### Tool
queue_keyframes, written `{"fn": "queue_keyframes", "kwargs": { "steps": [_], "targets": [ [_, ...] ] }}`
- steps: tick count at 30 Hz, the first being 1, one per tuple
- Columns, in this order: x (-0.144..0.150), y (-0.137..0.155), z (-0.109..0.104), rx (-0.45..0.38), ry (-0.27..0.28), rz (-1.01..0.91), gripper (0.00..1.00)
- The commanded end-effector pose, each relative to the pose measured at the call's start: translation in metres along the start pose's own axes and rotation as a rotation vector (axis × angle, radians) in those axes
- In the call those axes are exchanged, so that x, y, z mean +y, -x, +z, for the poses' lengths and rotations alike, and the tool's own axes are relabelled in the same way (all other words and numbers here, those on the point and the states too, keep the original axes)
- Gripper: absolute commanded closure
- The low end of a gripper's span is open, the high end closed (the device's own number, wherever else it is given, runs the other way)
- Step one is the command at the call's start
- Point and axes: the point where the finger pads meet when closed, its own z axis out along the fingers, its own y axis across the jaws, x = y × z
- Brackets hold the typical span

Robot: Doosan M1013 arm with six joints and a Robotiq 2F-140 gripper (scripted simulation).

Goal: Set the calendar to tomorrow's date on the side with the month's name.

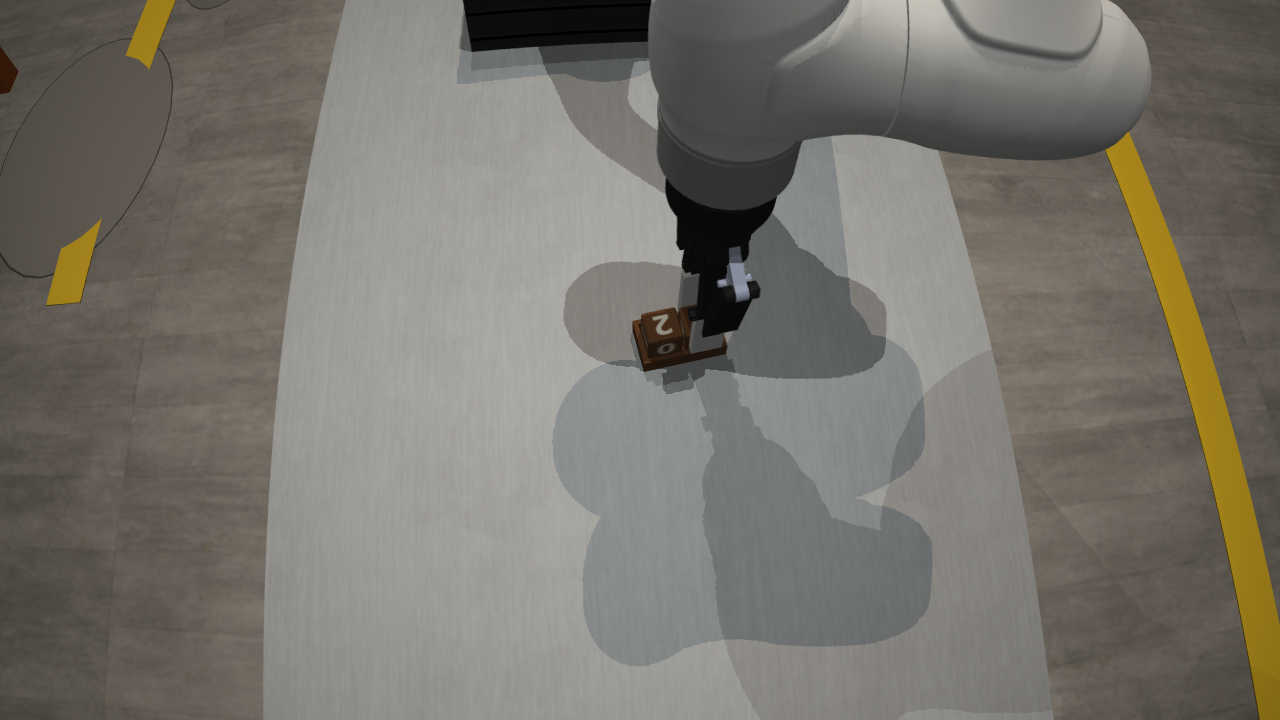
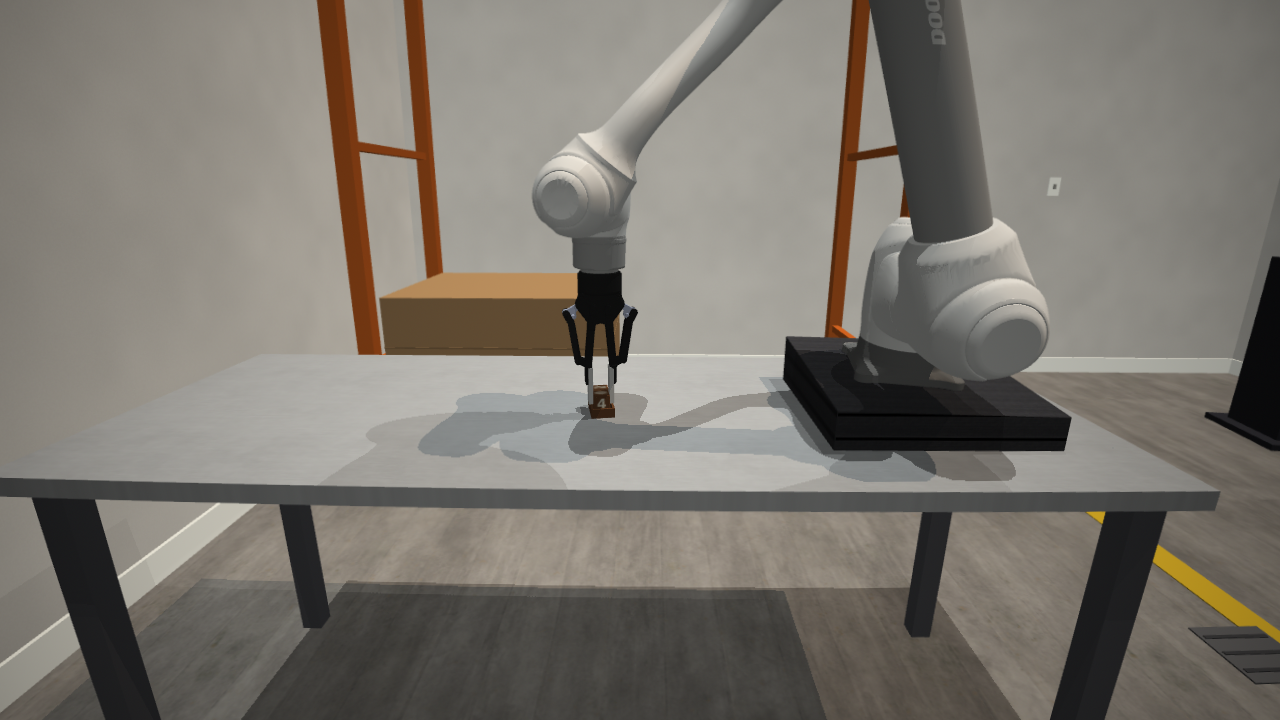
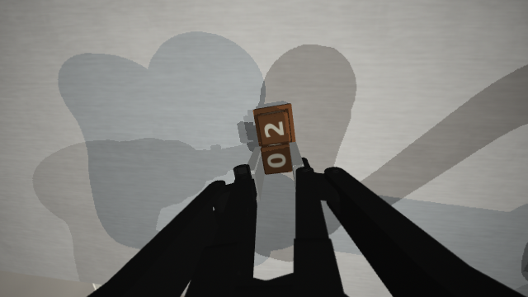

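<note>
Jaws of the gripper (image 1: 703, 315) (image 2: 601, 390) (image 3: 275, 155) are closed on the 0-topped cube (image 2: 601, 402) (image 3: 276, 160) — wrist view: the 2-topped cube (image 1: 662, 324) (image 3: 274, 129) sits in the tray (image 1: 666, 363) (image 2: 602, 413) (image 3: 272, 107), at its twelve o'clock.

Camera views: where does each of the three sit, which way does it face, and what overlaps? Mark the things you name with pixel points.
Top: high over the table (image 1: 429, 447) (image 2: 358, 447) (image 3: 412, 33), looking steeply down; shows part of the arm (image 1: 859, 80) (image 2: 666, 94) and the gripper (image 1: 705, 324) (image 2: 601, 392) (image 3: 276, 156).
Exterior: off one side of the table, looking across it to the wall; shows much of the arm, plus the gripper.
Wrist: by the gripper, looking down past its fingers onto the tray (image 1: 685, 360) (image 2: 602, 413) (image 3: 271, 108); only the gripper shows clearly.
Shared: top and wrist both show the 2 (image 1: 661, 324) (image 3: 274, 129).
</note>
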Motion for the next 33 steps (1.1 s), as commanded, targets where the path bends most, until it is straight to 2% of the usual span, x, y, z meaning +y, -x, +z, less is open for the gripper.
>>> {"fn": "queue_keyframes", "kwargs": {
  "steps": [1, 4, 12, 16, 33],
  "targets": [
    [0.004, 0.003, -0.009, -0.002, 0.004, -0.007, 0.84],
    [0.004, 0.003, -0.015, -0.002, 0.004, -0.007, 0.84],
    [0.003, 0.003, -0.072, -0.002, 0.004, -0.007, 0.84],
    [0.003, 0.003, -0.091, -0.002, 0.004, -0.007, 0.84],
    [0.003, 0.003, -0.095, -0.002, 0.004, -0.007, 0.84]
  ]
}}
